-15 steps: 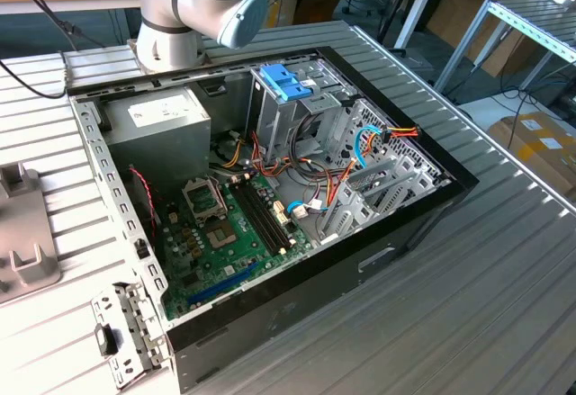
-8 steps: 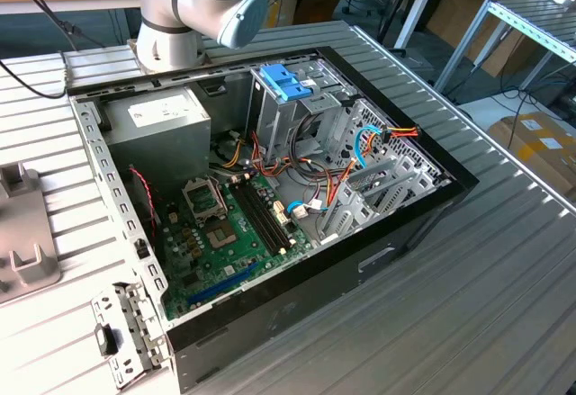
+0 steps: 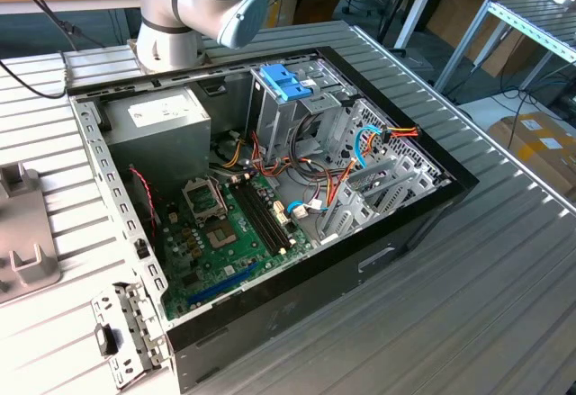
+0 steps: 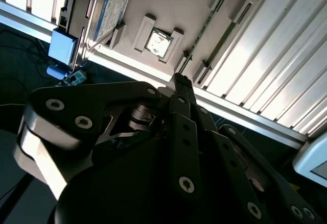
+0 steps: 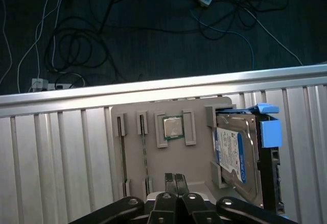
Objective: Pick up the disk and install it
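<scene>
One flat metal disk (image 5: 234, 155), ribbed tabletop (image 5: 51, 157)

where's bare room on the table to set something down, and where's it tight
Bare: the ribbed table on the exterior view's right of the case and along its near side. In the first wrist view, the table beside the tray, on the side away from the disk. Crowded: inside the case, among the cables.
</scene>
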You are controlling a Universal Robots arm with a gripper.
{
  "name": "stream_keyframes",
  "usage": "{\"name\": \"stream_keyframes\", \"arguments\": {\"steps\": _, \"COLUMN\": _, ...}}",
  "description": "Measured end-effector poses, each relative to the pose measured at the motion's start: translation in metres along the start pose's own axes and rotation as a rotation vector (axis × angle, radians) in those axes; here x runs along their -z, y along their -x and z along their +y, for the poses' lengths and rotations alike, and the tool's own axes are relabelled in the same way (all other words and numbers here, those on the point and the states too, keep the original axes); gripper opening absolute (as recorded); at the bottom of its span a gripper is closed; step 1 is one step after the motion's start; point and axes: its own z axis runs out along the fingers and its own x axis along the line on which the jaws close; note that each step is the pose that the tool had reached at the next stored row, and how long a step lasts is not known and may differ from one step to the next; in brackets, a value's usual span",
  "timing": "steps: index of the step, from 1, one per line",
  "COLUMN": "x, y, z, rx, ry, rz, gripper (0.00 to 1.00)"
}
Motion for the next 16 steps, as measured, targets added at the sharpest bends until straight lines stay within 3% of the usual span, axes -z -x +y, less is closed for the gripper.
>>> {"name": "stream_keyframes", "arguments": {"steps": 13, "x": -0.0001, "y": 0.0, "z": 0.0, "rx": 0.013, "ry": 0.0003, "rz": 0.0005, "gripper": 0.11}}
{"name": "stream_keyframes", "arguments": {"steps": 14, "x": -0.0001, "y": 0.0, "z": 0.0, "rx": 0.013, "ry": 0.0003, "rz": 0.0005, "gripper": 0.3}}
{"name": "stream_keyframes", "arguments": {"steps": 16, "x": -0.0001, "y": 0.0, "z": 0.0, "rx": 0.013, "ry": 0.0003, "rz": 0.0005, "gripper": 0.36}}
